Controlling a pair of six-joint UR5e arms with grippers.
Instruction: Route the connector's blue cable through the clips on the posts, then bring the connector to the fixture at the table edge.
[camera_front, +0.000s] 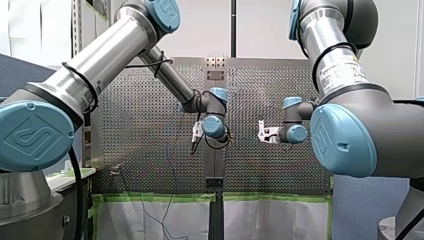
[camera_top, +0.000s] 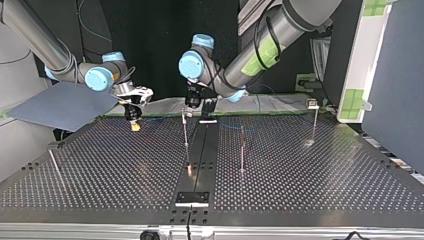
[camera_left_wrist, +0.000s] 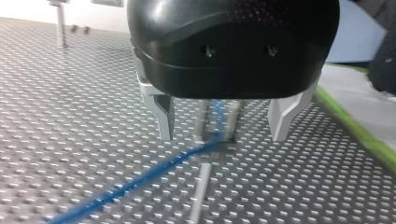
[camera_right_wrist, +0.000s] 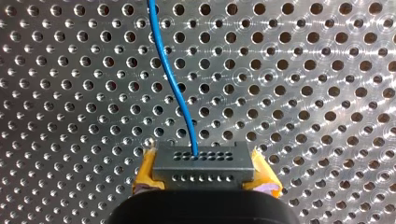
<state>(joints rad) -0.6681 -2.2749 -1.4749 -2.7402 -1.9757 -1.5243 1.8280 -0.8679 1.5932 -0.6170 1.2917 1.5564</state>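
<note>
Perforated metal table (camera_top: 310, 175): my right gripper (camera_top: 134, 121) clamps the grey rectangular connector (camera_right_wrist: 201, 163) at the top view's upper left; my left gripper (camera_left_wrist: 223, 133), fingers (camera_left_wrist: 164, 116) apart, straddles the thin blue cable (camera_left_wrist: 140, 179) and should close squarely.

Across the perforated table (camera_top: 100, 165), facing both arms

At the top view's left, above the table's far side: my right gripper (camera_top: 134, 124), with the connector (camera_right_wrist: 201, 163) between its pads and the cable (camera_right_wrist: 173, 84) leading ahead from it over the table. Right of that, over the far end of the centre strip (camera_top: 200, 150): my left gripper (camera_left_wrist: 223, 137), fingers apart, the cable in a post's clip between them. At the strip's left edge, a post (camera_top: 185, 135); just across the strip to the right, a second post (camera_top: 242, 150); well to the right, near the far edge, a third post (camera_top: 314, 122). At the strip's near end, by the table edge, the fixture (camera_top: 192, 198).
</note>
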